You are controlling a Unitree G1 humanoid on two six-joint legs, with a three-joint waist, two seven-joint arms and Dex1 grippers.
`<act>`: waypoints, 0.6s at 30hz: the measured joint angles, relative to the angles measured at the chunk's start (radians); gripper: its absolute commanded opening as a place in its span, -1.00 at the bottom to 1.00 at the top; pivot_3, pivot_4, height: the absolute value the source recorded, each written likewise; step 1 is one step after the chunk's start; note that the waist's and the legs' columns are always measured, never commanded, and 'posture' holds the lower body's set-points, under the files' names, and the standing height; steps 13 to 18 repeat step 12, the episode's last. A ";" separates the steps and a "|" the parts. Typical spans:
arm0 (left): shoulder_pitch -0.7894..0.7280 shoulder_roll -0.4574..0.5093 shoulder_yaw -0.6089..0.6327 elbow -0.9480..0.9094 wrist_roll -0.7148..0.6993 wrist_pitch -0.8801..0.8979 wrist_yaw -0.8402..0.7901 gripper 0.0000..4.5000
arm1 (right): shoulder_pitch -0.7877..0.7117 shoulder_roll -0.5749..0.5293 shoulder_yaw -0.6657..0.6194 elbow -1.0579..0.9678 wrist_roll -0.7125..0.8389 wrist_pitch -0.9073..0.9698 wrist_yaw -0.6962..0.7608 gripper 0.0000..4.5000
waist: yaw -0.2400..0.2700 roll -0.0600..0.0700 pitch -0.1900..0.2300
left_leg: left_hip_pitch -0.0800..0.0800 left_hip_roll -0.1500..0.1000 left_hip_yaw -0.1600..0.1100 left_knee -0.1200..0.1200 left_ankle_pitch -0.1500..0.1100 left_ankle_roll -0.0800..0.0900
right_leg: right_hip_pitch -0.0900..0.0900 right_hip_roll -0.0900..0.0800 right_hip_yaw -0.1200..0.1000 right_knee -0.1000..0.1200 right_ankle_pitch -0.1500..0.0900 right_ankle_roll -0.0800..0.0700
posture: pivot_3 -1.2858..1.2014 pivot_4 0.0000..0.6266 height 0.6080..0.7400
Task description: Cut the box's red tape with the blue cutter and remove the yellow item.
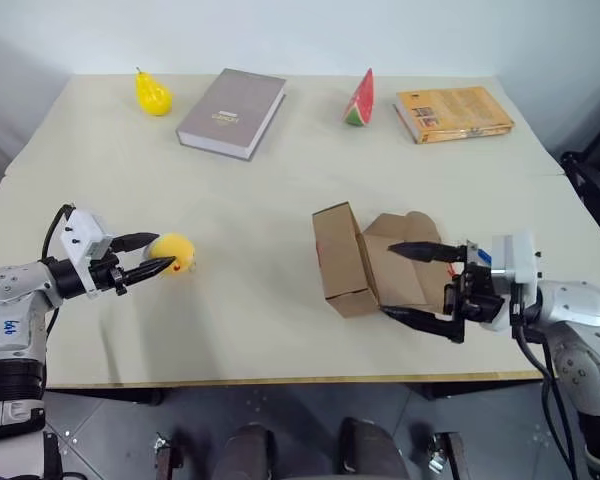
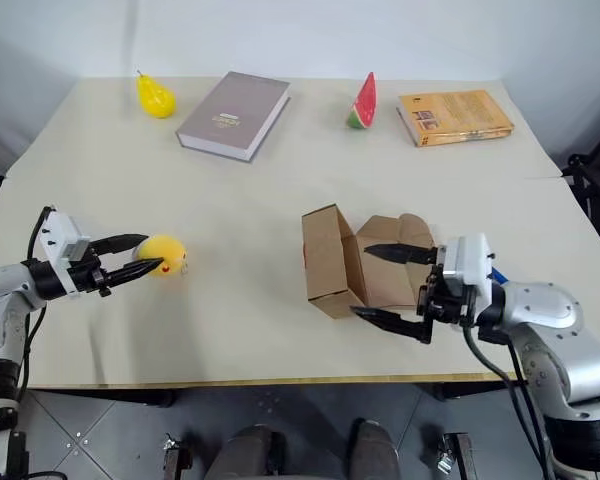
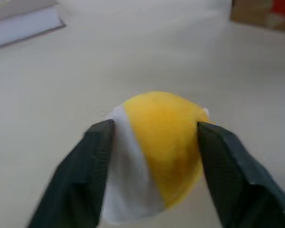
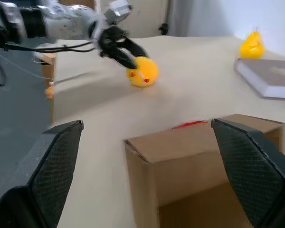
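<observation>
The left gripper [image 1: 160,255] stands open, its two fingers around the yellow item [image 1: 173,252] on the beige table [image 1: 250,190]. The right gripper [image 2: 388,285] is wide open and empty, its fingers astride the opened box [image 1: 355,262]. Beyond them lie a pear [image 1: 152,94], grey book [image 1: 232,112], watermelon slice [image 1: 359,100] and orange book [image 1: 452,113].

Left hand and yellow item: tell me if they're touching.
Yes. In the left wrist view the left hand straddles the yellow item, its fingers right against the ball's sides.
</observation>
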 measured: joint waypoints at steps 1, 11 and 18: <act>0.026 0.009 0.021 -0.021 -0.006 0.007 0.005 0.83 | -0.002 -0.014 -0.016 0.017 0.000 0.000 0.007 1.00 | -0.004 0.000 0.000 | 0.000 0.000 0.000 -0.001 0.000 0.000 | 0.000 0.000 0.000 0.000 0.000 0.000 | 0.03 -0.52 1.00; 0.509 0.087 0.349 -0.221 -0.003 0.008 0.027 0.99 | 0.039 -0.118 -0.097 0.096 -0.006 -0.021 0.160 1.00 | -0.014 0.001 0.000 | 0.001 0.001 0.001 -0.001 -0.001 0.000 | 0.001 0.000 0.001 -0.003 0.000 -0.001 | 0.03 -0.52 1.00; 0.544 0.065 0.371 -0.249 -0.003 0.001 0.033 0.99 | 0.047 -0.123 -0.096 0.109 -0.016 -0.036 0.179 1.00 | -0.008 0.001 0.001 | 0.001 0.001 0.001 -0.001 -0.001 0.000 | 0.001 0.000 0.000 -0.004 0.000 -0.001 | 0.03 -0.52 1.00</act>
